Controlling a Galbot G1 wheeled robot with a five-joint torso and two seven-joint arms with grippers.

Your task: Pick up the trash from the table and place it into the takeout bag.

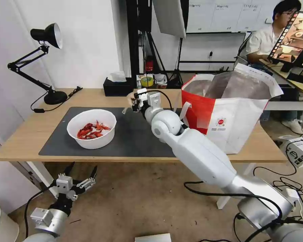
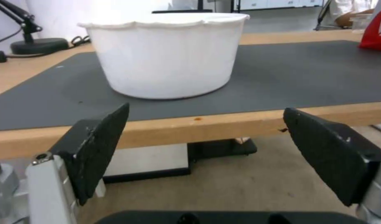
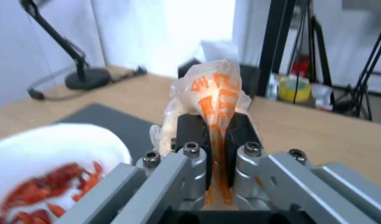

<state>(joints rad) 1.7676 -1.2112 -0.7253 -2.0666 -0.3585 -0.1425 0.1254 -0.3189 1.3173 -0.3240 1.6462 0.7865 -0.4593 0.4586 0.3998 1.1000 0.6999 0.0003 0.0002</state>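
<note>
The right gripper is held above the far edge of the dark grey mat, near the middle of the table; its fingers are closed on a crumpled clear plastic wrapper printed in orange, which bulges out beyond the fingertips. A white bowl of red crayfish shells is set on the left half of the mat, near the table's front edge; in the left wrist view the bowl's wall is seen just beyond that edge. The takeout bag is stood open at the right end of the table, its foil lining exposed and a white loop handle hung beside the right forearm. The left gripper is held just above the height of and in front of the front edge, on the bowl's side of the table, its fingers spread wide and nothing gripped. A black tissue box is placed at the far edge; a black desk lamp is stood at the far left corner.
</note>
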